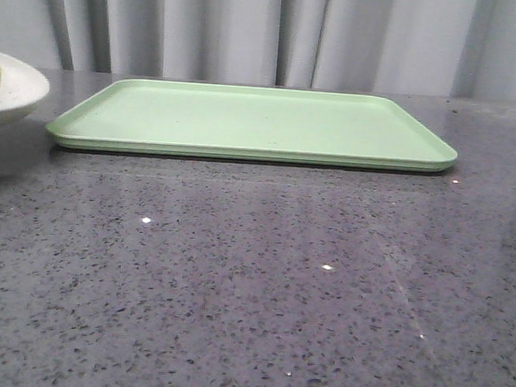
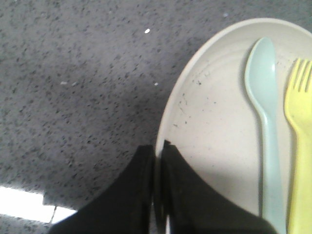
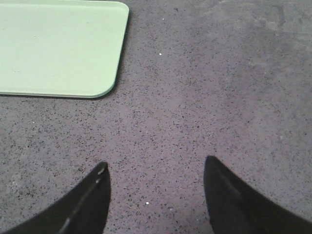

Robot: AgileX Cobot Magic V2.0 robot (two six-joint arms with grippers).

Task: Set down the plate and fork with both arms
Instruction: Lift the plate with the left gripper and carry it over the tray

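Cream plate [image 2: 214, 126]: round, speckled, left of tray [image 1: 254, 122], rim pinched by left gripper [image 2: 158, 146].
Fork [image 2: 300, 146]: yellow plastic, in plate, parallel to spoon [image 2: 265, 122].
Right gripper [image 3: 156, 195]: wide apart, empty.

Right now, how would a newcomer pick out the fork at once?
Find the light-green tray; left of it sits the cream plate, its rim pinched by the left gripper. Two utensils lie inside: the fork is yellow with tines, while the spoon beside it is pale blue.
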